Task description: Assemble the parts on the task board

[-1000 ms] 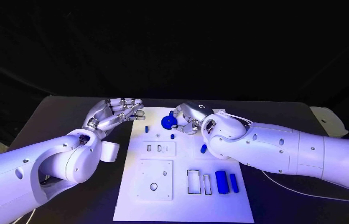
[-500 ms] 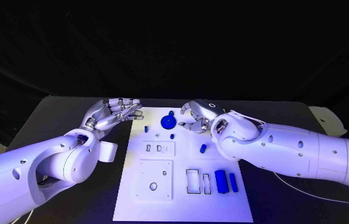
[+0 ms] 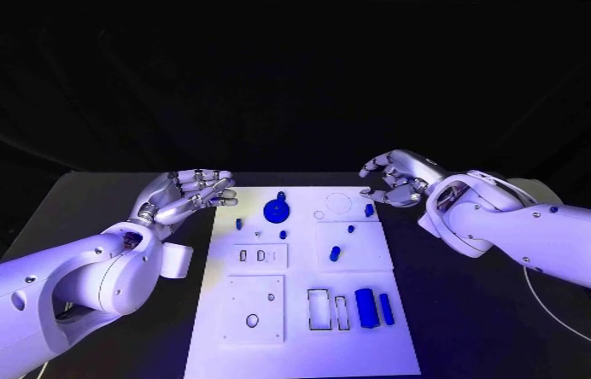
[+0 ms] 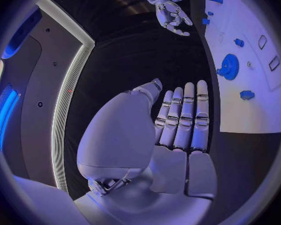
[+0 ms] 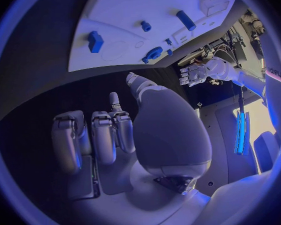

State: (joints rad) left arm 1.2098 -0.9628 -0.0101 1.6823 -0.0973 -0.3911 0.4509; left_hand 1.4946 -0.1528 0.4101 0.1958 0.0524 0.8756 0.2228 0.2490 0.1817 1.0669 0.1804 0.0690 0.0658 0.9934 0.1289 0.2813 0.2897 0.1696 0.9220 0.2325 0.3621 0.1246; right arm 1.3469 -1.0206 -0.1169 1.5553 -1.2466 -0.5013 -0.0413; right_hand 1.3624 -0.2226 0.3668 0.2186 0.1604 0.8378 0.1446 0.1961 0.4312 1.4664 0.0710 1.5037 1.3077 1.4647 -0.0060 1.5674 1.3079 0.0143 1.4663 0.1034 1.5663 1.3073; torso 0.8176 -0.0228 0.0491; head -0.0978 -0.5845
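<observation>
The right hand [image 3: 396, 180] hangs just off the far right corner of the task board [image 3: 308, 328], palm turned toward the board, fingers loosely curled and apart with nothing in them. Its white forearm runs back to the right edge of the head view, clear of the board's right side. In the right wrist view the same hand [image 5: 109, 135] shows its fingers side by side over the dark table [image 5: 34, 110], with the board's corner beyond them.

The left hand [image 3: 191, 191] floats just off the far left corner of the board, palm turned sideways, fingers extended and slightly parted, holding nothing. The left wrist view shows those fingers [image 4: 184, 120] lying straight and close together, beside the board's edge.

The white task board lies in the middle of the black table [image 3: 86, 200], its long sides running away from the robot. A blue gear [image 3: 277, 210] stands near the far left part of the board, between the two hands and touched by neither. Small blue pegs [image 3: 334, 253] are scattered over the middle of the board. Two blue bars [image 3: 365, 307] lie side by side near the right edge of the near half, next to rectangular slots [image 3: 319, 307].

Bare table borders the board on both long sides.
</observation>
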